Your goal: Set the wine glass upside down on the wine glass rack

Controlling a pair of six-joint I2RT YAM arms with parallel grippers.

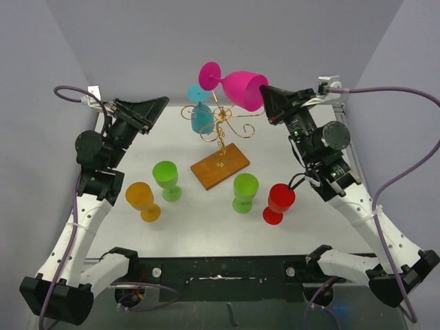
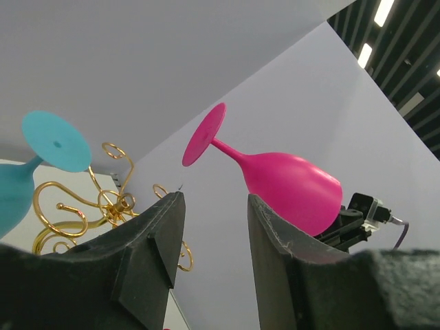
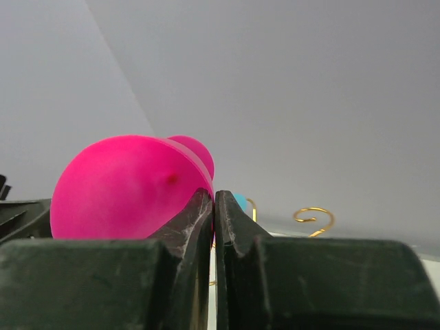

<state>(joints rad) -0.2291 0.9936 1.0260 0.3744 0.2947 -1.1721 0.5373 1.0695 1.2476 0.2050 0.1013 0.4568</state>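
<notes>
The right claw point(image 1: 265, 93) is clamped on the rim of the pink glass point(image 1: 244, 88), fingers nearly together with just the thin wall pinched between them. The glass looks like smooth matte plastic: round bowl, skinny stem, flat disc foot. It's up in the air over the top of the rack point(image 1: 221, 125), tipped nearly sideways, foot pointing away from the claw. The rack is thin gold wire with curly scroll arms on a stem, on a flat brown wood base. A teal glass point(image 1: 203, 118) hangs upside down on it. The left claw point(image 1: 161, 103) is partly open with nothing in it, off to the rack's left. Green glasses point(image 1: 245, 189), an orange glass point(image 1: 142, 198) and a red glass point(image 1: 280, 198) stand upright on the white tabletop point(image 1: 192, 223).
</notes>
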